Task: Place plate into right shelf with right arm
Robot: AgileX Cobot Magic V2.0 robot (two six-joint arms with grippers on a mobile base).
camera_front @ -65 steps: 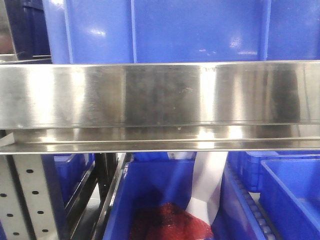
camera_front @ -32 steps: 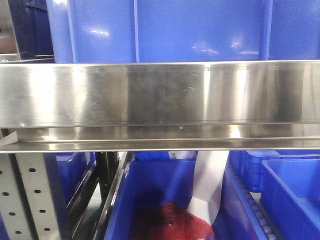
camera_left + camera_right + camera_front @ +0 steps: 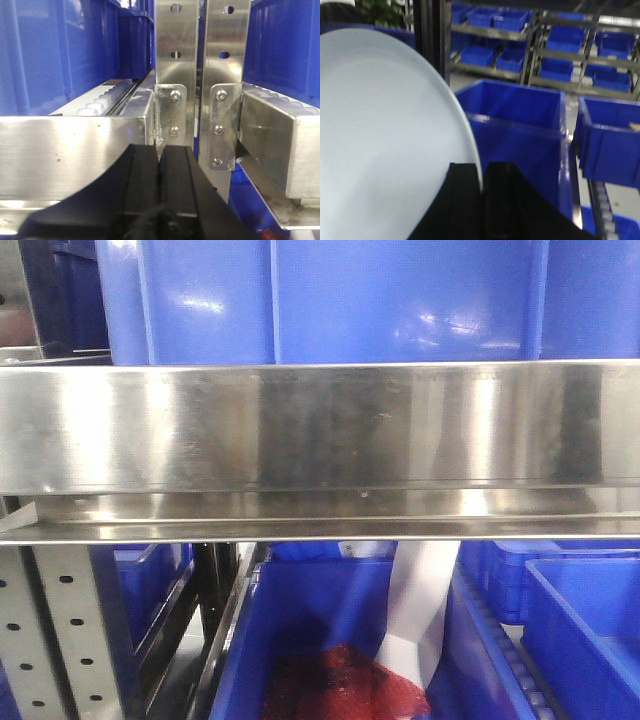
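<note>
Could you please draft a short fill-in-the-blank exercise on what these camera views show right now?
1. The right tool is shut on the rim of a white ____.
2. The left tool is shut and holds ____.
3. The bins on the steel shelf are ____ in colour.
4. In the front view, the bin below the shelf holds something ____ in colour.

Missing words: plate; nothing; blue; red
</note>
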